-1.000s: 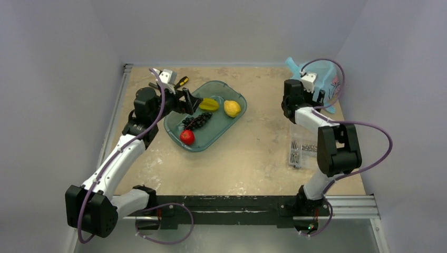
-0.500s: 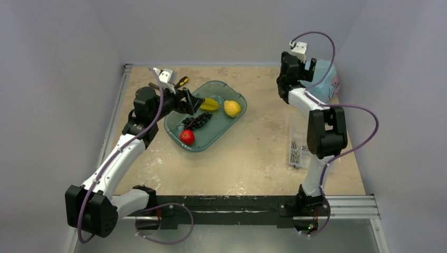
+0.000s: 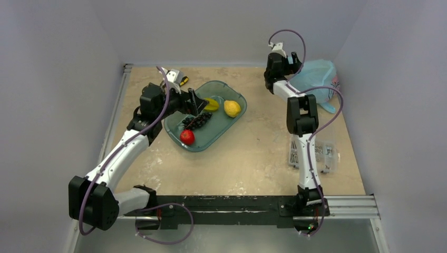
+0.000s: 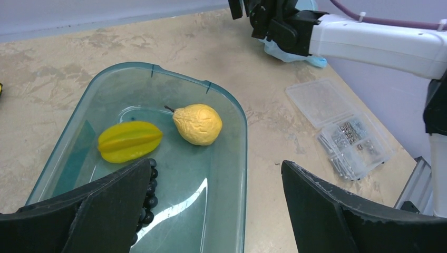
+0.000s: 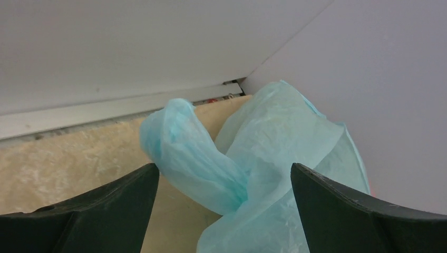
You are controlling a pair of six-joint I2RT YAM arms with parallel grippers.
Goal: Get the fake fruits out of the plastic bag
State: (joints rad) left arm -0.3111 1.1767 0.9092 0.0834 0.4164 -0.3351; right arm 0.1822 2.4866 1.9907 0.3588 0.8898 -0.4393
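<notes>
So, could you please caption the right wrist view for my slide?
Open right hand facing the crumpled light-blue plastic bag, nothing gripped.

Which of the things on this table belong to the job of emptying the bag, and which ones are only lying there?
Belong to the job:
plastic bag; what it holds cannot be seen.
tray, with star fruit, pear, grapes and red fruit in it

Only lying there:
screwdriver
box of screws
</notes>
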